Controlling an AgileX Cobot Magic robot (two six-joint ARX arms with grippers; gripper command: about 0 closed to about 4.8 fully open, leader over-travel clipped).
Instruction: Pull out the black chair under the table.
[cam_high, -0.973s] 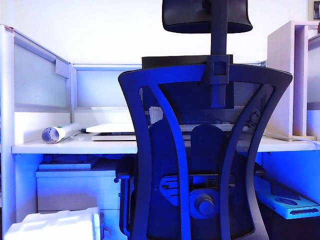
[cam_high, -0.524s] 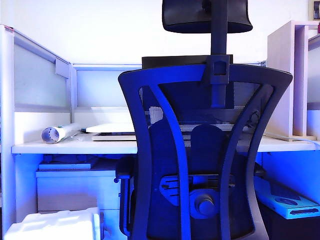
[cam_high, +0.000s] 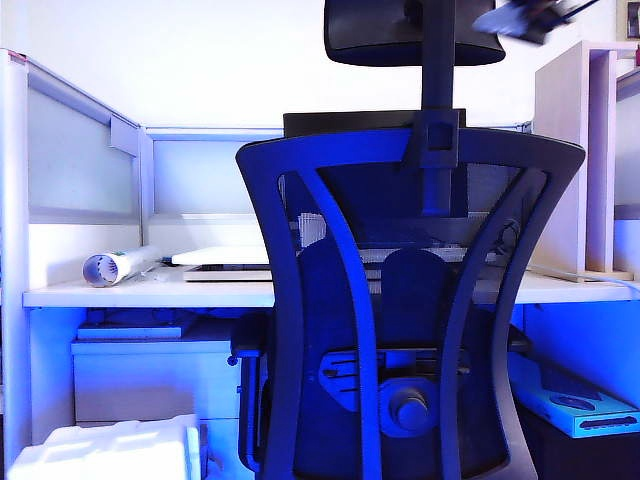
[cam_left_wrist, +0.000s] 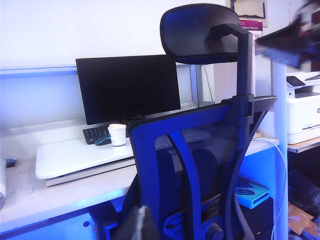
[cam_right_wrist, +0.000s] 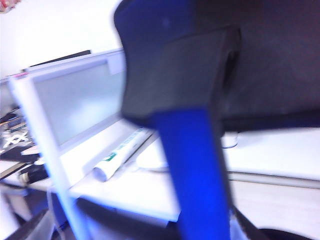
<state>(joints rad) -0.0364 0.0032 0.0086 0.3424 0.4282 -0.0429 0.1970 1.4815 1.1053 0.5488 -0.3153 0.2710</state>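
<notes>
Chair back fills the middle of the exterior view: the black chair (cam_high: 400, 300) stands close against the near edge of the bench (cam_high: 140, 295), its mesh back facing the camera, its padded headrest (cam_high: 385, 35) high on a post, and its round lumbar knob (cam_high: 408, 408) low down. Whether the seat is under the bench top cannot be told. The right pincer (cam_high: 525, 17) is a blurred shape up high, just right of the headrest; the blur hides whether its fingers are apart or together. Its wrist view shows a smeared close view of the chair's post and headrest, with the partition, the paper tube and the bench top beyond. The left pincer (cam_left_wrist: 138, 226) shows as one dark tip on the near side of the chair back, apart from it, and its state cannot be told either. On the bench lie a rolled paper tube (cam_high: 115, 266) at the left, a flat white board (cam_high: 220, 258), a black monitor (cam_left_wrist: 127, 87), a keyboard (cam_left_wrist: 95, 134) and a small white cup (cam_left_wrist: 117, 135). A white drawer cabinet (cam_high: 150, 380) sits under the bench at the left, and a tall pale shelf unit (cam_high: 575, 150) stands at the right.
</notes>
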